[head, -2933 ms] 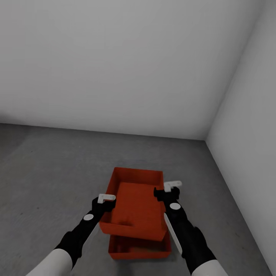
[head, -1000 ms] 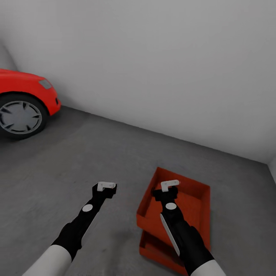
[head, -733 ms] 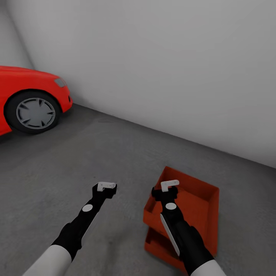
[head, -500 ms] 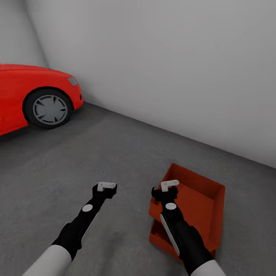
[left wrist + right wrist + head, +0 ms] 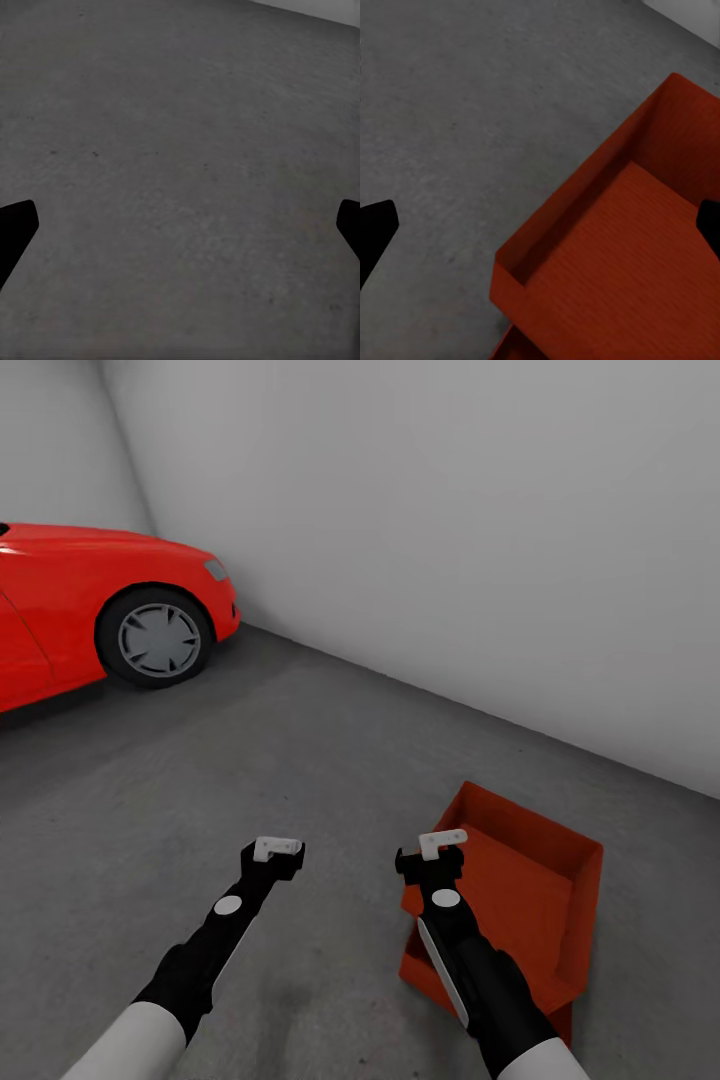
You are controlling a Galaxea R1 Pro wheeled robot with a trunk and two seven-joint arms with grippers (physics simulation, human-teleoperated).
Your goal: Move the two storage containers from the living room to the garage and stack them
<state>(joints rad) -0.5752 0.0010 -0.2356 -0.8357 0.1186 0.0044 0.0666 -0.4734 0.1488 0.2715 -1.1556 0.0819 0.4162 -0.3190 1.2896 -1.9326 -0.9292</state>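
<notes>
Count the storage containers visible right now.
2. The upper container sits skewed on top of the lower container, on the concrete floor by the right gripper. Only the lower one's edge shows beneath.

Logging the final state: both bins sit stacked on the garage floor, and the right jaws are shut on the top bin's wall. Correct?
Not quite. The bins are stacked on the floor, but the right gripper holds nothing: the right wrist view shows its jaws wide open above the top bin.
</notes>
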